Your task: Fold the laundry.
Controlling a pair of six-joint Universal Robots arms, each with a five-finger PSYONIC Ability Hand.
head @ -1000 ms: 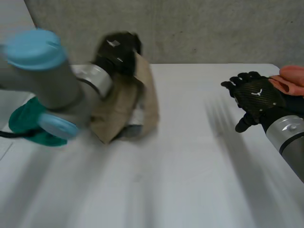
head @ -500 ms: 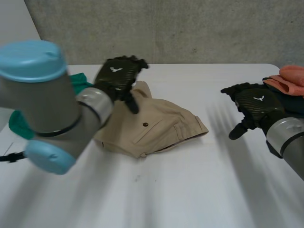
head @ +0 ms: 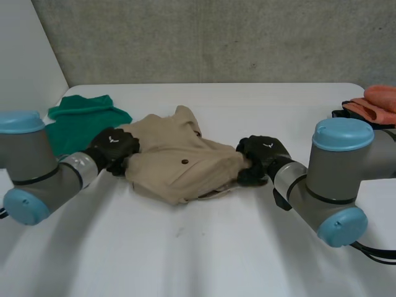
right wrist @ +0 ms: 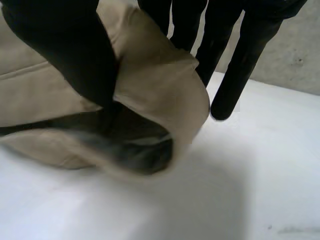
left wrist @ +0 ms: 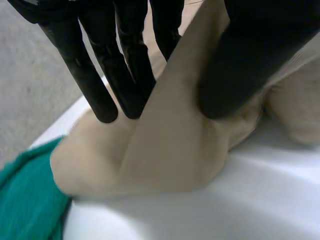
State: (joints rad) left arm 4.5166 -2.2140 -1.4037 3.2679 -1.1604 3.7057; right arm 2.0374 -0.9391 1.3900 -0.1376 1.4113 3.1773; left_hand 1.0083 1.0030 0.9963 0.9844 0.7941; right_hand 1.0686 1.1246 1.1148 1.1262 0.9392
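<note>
A pair of tan shorts [head: 179, 162] lies crumpled in the middle of the white table [head: 204, 260], a dark button showing on top. My left hand [head: 114, 147] is at the shorts' left end. In the left wrist view its thumb [left wrist: 245, 55] presses a fold of the tan cloth [left wrist: 170, 150] against straight fingers [left wrist: 125, 75] behind it. My right hand [head: 263, 158] is at the shorts' right end. In the right wrist view its thumb [right wrist: 70, 55] pinches the rolled edge of the cloth [right wrist: 160, 90] against the fingers [right wrist: 235, 70].
A green cloth [head: 81, 117] lies at the far left, just behind my left hand and touching the shorts. Orange cloth [head: 376, 102] sits on a dark pile at the far right edge. A concrete wall [head: 216, 37] stands behind the table.
The left hand let the shorts drop from the air onto the table, then came down to their left end. The right hand crossed from the right side to their right end. Both closed on the cloth.
</note>
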